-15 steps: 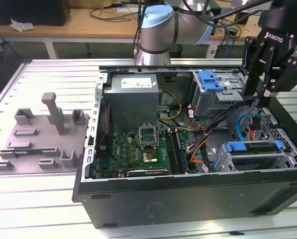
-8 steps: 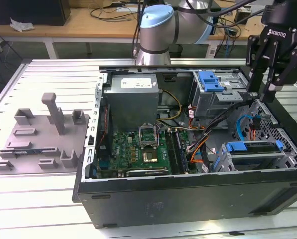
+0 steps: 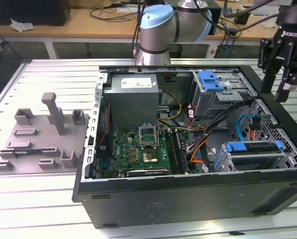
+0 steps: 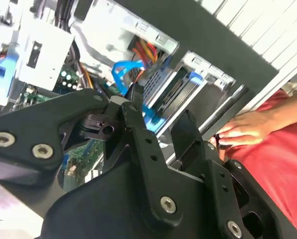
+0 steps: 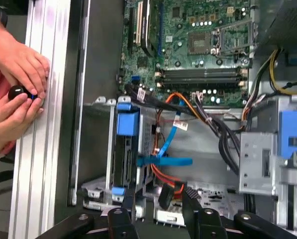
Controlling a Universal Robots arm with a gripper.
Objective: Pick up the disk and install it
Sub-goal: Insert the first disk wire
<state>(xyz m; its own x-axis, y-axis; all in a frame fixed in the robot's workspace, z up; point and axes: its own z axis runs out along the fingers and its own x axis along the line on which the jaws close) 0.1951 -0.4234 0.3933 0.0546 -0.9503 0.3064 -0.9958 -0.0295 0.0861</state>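
The gripper, spread and empty, is being held above the edge of the computer case on the exterior view's right, apparently for clearance over the disk being cradled in the corner drive cage below

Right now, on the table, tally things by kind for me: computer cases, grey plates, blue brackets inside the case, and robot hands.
Case: 1
Grey plate: 1
Blue brackets: 2
Hand: 1, open and empty, above the case's rim on the exterior view's right
Total: 5
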